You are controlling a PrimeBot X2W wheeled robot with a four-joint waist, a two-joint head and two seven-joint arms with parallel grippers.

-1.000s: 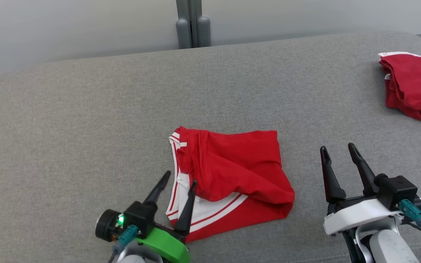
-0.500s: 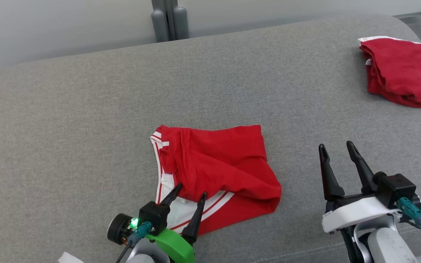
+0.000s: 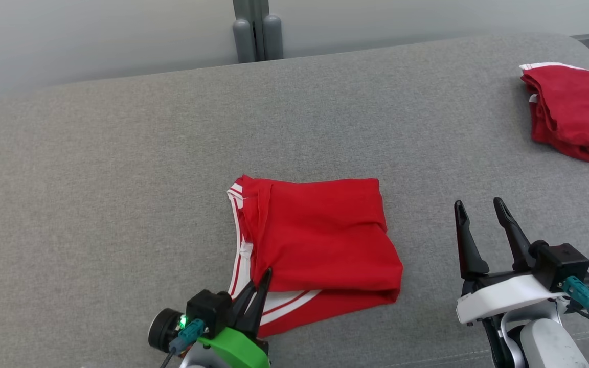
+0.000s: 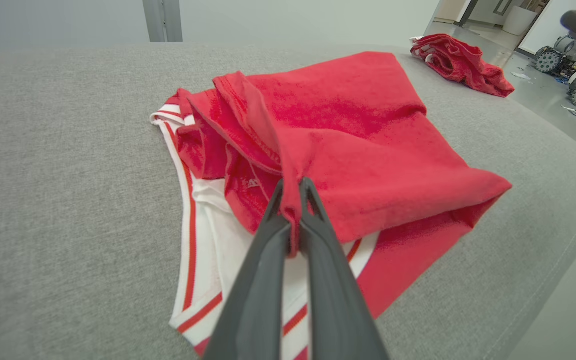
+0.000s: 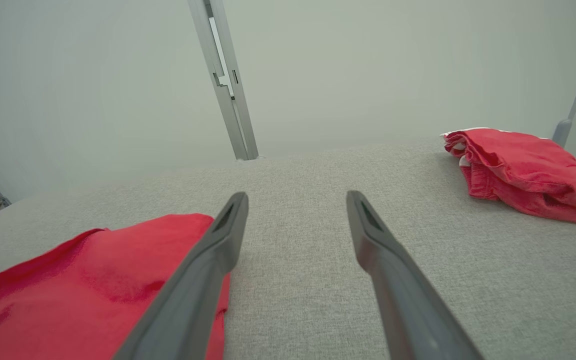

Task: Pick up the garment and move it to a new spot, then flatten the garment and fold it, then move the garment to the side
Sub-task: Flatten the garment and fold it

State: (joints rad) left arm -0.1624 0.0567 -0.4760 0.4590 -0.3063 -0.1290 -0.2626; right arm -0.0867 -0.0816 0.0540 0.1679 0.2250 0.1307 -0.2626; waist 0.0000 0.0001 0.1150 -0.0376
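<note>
Just snapped shut, left gripper (image 4: 293, 200) pinches the garment (image 3: 320, 235) by the hem nearest it; right gripper (image 3: 480, 220) hangs open off to its right. Adjusting step, I'd say: next, let go.

The garment (image 3: 320, 240) lies on the padded surface (image 3: 120, 179), ahead and right of the left gripper (image 3: 264, 277), its near edge between that gripper's fingers. The right gripper (image 3: 478, 204) stands apart, right of the garment. A second bundle (image 3: 575, 117) lies farther ahead and right.
</note>
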